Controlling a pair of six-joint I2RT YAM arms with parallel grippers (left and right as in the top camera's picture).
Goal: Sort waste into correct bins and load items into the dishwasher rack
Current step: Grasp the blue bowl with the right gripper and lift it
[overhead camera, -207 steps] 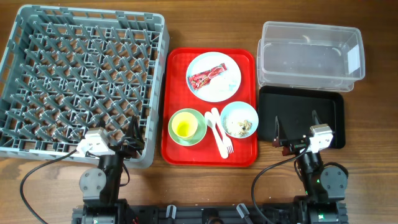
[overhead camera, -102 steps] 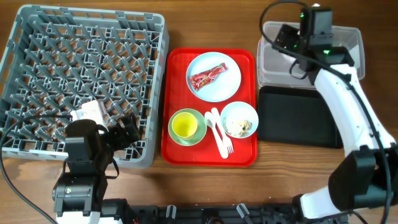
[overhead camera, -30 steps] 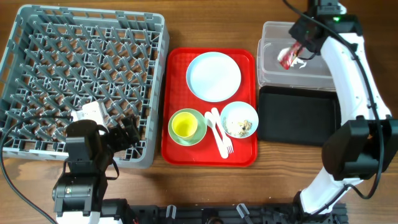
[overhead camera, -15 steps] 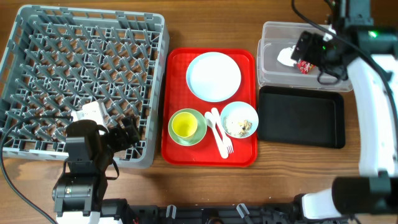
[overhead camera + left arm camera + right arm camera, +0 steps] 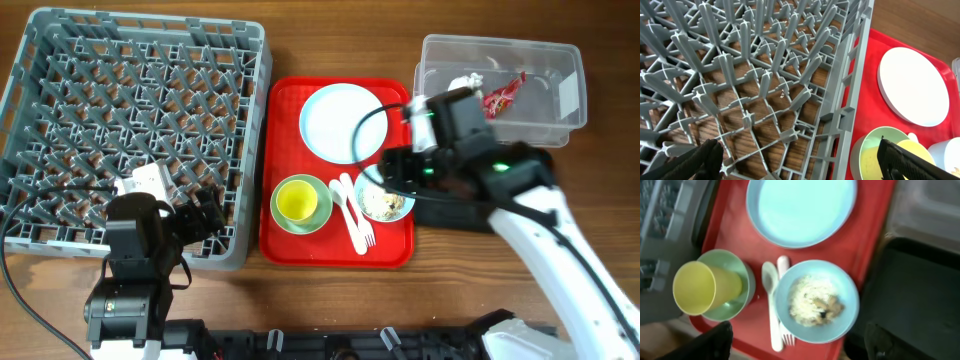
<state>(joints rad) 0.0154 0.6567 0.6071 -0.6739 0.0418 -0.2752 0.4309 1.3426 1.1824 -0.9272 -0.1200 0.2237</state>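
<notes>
The red wrapper (image 5: 503, 95) and the white tissue (image 5: 462, 85) lie in the clear tub (image 5: 560, 60). My right gripper (image 5: 392, 178) is open and empty above the small blue bowl (image 5: 385, 203) of crumbs; in the right wrist view its fingers (image 5: 797, 330) straddle that bowl (image 5: 816, 300). The blue plate (image 5: 343, 122) is bare. The yellow cup (image 5: 296, 203) stands in the green bowl (image 5: 318, 215). The white spoon and fork (image 5: 352, 222) lie between the bowls. My left gripper (image 5: 205, 222) is open over the grey rack's (image 5: 140, 130) front right corner (image 5: 795, 155).
The dishes sit on a flat red tray (image 5: 285, 95) between the rack and the bins. The black tray (image 5: 535, 195) lies in front of the clear tub, partly under my right arm. Wooden table surrounds everything.
My right gripper has let go of the red wrapper in the clear tub and swung left and forward to hover over the small blue bowl. The left arm has not moved.
</notes>
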